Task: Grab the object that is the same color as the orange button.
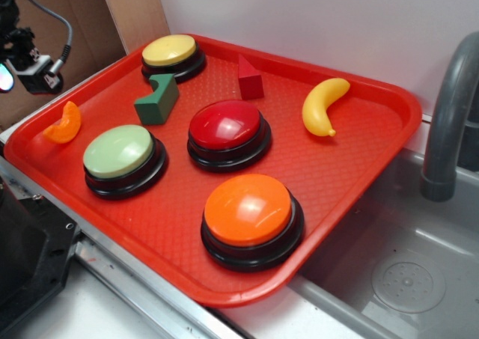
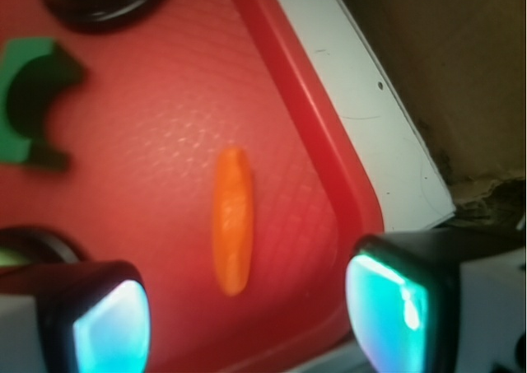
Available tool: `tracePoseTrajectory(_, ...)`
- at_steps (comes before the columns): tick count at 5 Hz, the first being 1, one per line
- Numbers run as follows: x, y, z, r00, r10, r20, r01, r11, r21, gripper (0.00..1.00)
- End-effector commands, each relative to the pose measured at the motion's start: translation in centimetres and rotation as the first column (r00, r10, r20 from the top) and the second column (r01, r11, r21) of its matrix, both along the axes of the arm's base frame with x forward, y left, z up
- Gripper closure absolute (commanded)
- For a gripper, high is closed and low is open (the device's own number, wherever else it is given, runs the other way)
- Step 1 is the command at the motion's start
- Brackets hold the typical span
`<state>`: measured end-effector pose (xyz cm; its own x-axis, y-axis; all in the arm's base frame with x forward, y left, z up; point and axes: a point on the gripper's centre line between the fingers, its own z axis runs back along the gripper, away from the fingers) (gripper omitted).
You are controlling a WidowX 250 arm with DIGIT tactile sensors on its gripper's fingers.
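Note:
A small orange crescent fruit slice (image 1: 63,123) lies at the left corner of the red tray (image 1: 352,167), near its rim. In the wrist view the slice (image 2: 233,221) lies just ahead of the gap between my two fingers. My gripper (image 2: 251,319) is open and empty, hovering above the slice. In the exterior view only part of my gripper (image 1: 22,66) shows at the far left edge, up and left of the slice. The orange button (image 1: 249,215), a large orange dome on a black base, stands at the tray's front.
On the tray stand a red button (image 1: 227,132), a pale green button (image 1: 121,158), a yellow button (image 1: 172,55), a green block (image 1: 157,99), a dark red block (image 1: 249,78) and a yellow banana (image 1: 323,105). A grey sink (image 1: 404,279) with a faucet (image 1: 449,114) lies to the right.

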<state>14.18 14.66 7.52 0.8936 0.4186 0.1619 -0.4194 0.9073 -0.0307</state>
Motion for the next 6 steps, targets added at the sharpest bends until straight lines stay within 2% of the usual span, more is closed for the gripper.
tracePoseTrajectory(1, 0.6, -0.3, -3.9, 1.0, 0.018, -0.023, -0.017, 0.999, 0.042, 0.0)
tracePoseTrajectory(2, 1.1, -1.5, -5.5, 0.999, -0.014, -0.034, 0.013, 1.0, -0.019, 0.0)
tracePoseTrajectory(3, 1.2, -1.9, -6.1, 0.999, -0.011, -0.033, 0.009, 0.999, -0.035, 0.15)
tracePoseTrajectory(4, 1.4, -1.8, -6.0, 1.0, -0.012, -0.027, 0.012, 1.0, -0.016, 1.0)
tracePoseTrajectory(5, 1.2, -1.6, -5.8, 0.999, -0.013, -0.029, 0.014, 0.999, 0.031, 1.0)
tracePoseTrajectory(6, 1.4, -1.8, -4.3, 1.0, -0.029, -0.004, 0.029, 0.993, 0.114, 1.0)
